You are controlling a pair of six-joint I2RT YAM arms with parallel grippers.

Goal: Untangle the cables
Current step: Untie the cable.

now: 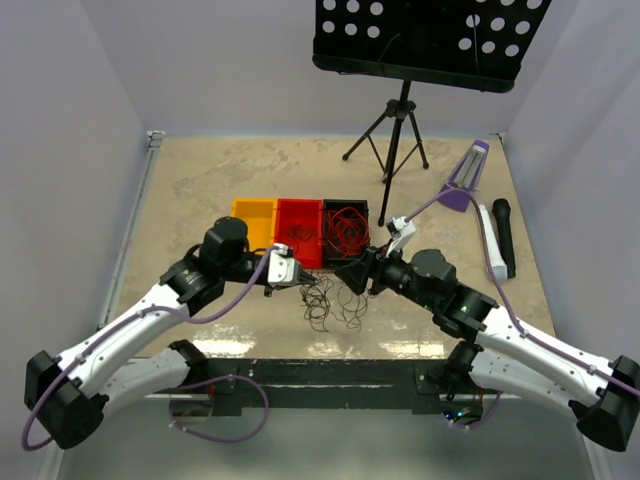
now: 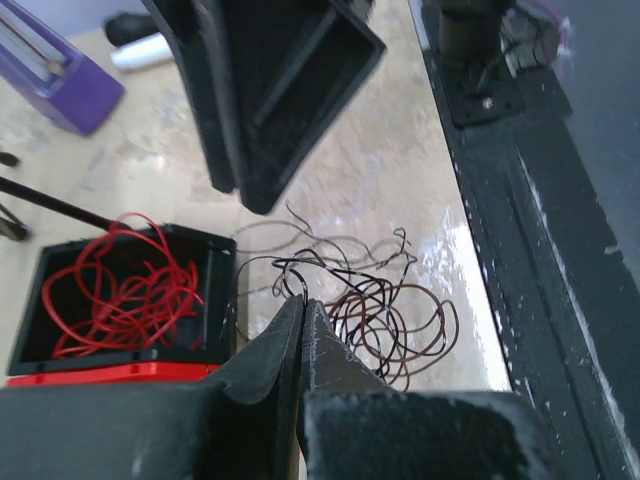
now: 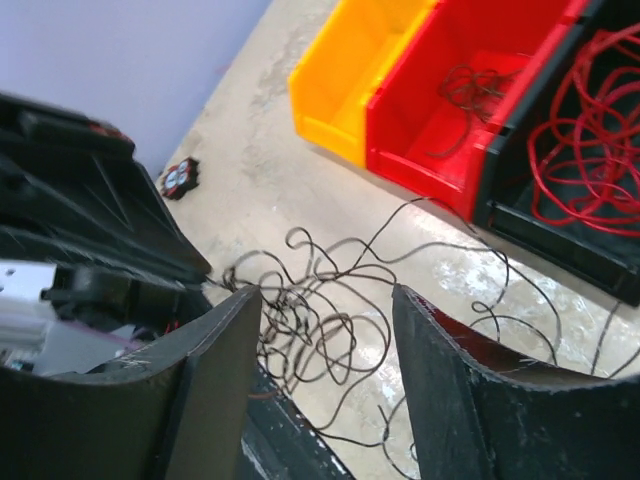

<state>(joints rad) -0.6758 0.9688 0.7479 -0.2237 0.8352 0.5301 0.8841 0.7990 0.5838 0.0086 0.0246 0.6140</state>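
Before the black bin [image 3: 560,250] of red cables [image 2: 120,290], left pincer [image 2: 302,300] pinches the dark cables [image 2: 385,310]; right pincer [image 3: 328,292] gapes released above.

The white-and-black left arm [image 1: 130,330] reaches in well above the table, elbow bent, its black two-finger left gripper [image 2: 302,300] at the left edge of the tangle of thin dark wires [image 1: 330,300], jaws pressed flat together, a strand at their tips. The right arm [image 1: 530,345] mirrors it; the right gripper [image 3: 325,300] hangs over the tangle's right edge, jaws parted.
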